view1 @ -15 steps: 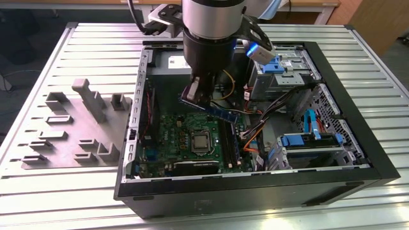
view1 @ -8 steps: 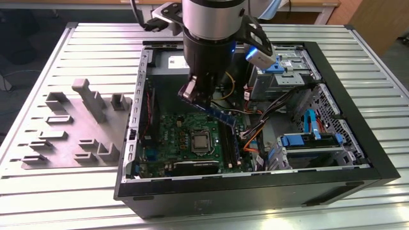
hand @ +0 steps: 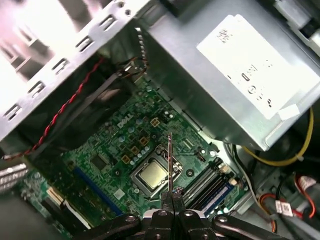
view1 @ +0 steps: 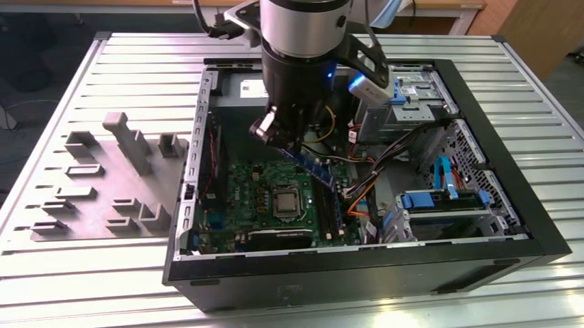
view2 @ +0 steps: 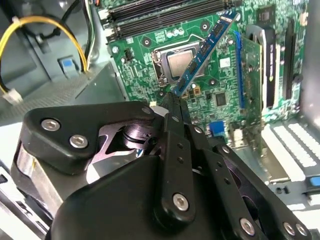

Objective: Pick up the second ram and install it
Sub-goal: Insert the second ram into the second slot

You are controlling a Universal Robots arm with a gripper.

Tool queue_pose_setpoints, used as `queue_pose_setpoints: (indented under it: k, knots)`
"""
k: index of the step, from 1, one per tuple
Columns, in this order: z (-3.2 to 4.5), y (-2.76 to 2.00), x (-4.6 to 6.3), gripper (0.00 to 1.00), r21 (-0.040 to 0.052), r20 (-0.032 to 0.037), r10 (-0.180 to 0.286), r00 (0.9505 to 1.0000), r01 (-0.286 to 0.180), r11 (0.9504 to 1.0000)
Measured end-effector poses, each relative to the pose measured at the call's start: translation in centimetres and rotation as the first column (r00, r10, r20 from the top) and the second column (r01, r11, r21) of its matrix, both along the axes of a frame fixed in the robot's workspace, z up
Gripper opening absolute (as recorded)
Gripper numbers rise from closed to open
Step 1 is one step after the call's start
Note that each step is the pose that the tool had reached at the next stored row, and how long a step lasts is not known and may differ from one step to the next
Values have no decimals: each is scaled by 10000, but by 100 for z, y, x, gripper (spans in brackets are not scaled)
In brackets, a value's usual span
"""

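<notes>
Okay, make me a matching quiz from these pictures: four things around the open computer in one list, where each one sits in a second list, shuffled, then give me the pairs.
Things
1. second ram
2. processor
3. grey fixture tray
4. yellow cable

Places
A. on the table, outside the case
B. beside the silver power supply
C. clamped at one end in the gripper
D. seated in the green motherboard

Pairs: 1-C, 2-D, 3-A, 4-B
</notes>
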State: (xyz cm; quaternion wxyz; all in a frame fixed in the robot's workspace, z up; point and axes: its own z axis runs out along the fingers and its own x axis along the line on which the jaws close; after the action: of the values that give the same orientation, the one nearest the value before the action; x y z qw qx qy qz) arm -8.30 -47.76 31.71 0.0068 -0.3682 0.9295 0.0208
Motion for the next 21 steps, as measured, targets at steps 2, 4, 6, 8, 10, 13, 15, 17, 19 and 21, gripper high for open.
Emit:
queue_pose_setpoints:
  k: [2, 4, 6, 8, 10, 13, 15, 17, 19, 21]
  knots:
    - [-1, 0, 0, 12, -1, 0, -360, 9994, 360, 9994]
    - [-3, 0, 0, 12, -3, 1, -738, 9973, 738, 9973]
    - [-4, 0, 0, 12, -5, 1, -1094, 9940, 1094, 9940]
    - [-6, 0, 0, 12, -6, 1, -1450, 9894, 1450, 9894]
    - [-8, 0, 0, 12, -8, 2, -1805, 9836, 1805, 9836]
    - [-10, 0, 0, 12, -10, 2, -2348, 9720, 2348, 9720]
    - [-12, 0, 0, 12, -11, 2, -2691, 9631, 2691, 9631]
    - [-14, 0, 0, 12, -12, 3, -3036, 9528, 3036, 9528]
    - [-16, 0, 0, 12, -13, 3, -3381, 9411, 3381, 9411]
    - [-18, 0, 0, 12, -14, 3, -3731, 9278, 3731, 9278]
